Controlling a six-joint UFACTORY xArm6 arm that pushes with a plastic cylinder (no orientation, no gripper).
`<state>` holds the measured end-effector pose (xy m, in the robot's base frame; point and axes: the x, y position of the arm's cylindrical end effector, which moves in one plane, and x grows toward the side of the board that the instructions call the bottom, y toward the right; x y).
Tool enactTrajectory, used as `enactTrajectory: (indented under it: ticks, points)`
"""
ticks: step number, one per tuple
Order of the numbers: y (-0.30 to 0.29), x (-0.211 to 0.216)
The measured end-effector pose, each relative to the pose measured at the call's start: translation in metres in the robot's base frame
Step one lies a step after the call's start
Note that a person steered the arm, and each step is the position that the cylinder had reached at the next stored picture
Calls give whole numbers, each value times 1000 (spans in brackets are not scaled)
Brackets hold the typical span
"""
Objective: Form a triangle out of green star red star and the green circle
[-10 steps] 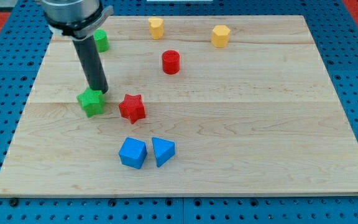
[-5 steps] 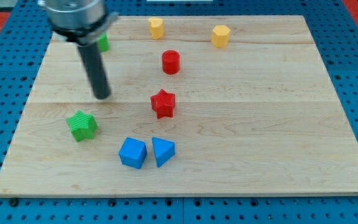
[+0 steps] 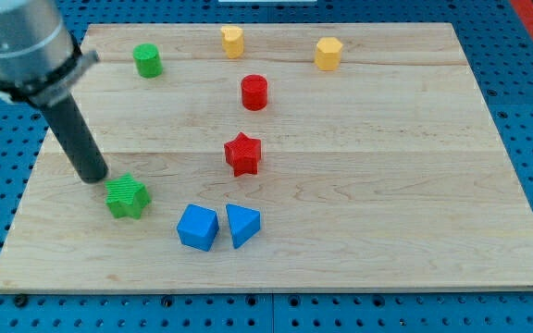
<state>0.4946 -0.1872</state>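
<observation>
My tip [image 3: 93,176] sits just up-left of the green star block [image 3: 127,196]. The red star block [image 3: 242,154] lies well to its right, the green cylinder block [image 3: 147,60] near the wooden board's [image 3: 415,185] top-left. Below the red star, a blue cube block [image 3: 197,228] and blue wedge block [image 3: 242,225] sit side by side.

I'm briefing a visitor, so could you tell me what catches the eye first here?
My tip stands at the view's left, just above-left of the green star. The red star sits mid-board, and the green circle lies near the view's top left.
</observation>
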Motion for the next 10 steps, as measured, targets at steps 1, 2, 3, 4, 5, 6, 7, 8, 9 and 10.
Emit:
enactTrajectory:
  ticks: [1,2,3,4,5,6,7,8,9,10]
  points:
    - [75,16]
    - [47,-30]
    - [-28,-104]
    - [-55,-193]
    - [-34,-240]
    - [34,-210]
    - [54,-135]
    - [38,-186]
    - [105,-185]
    - [92,-118]
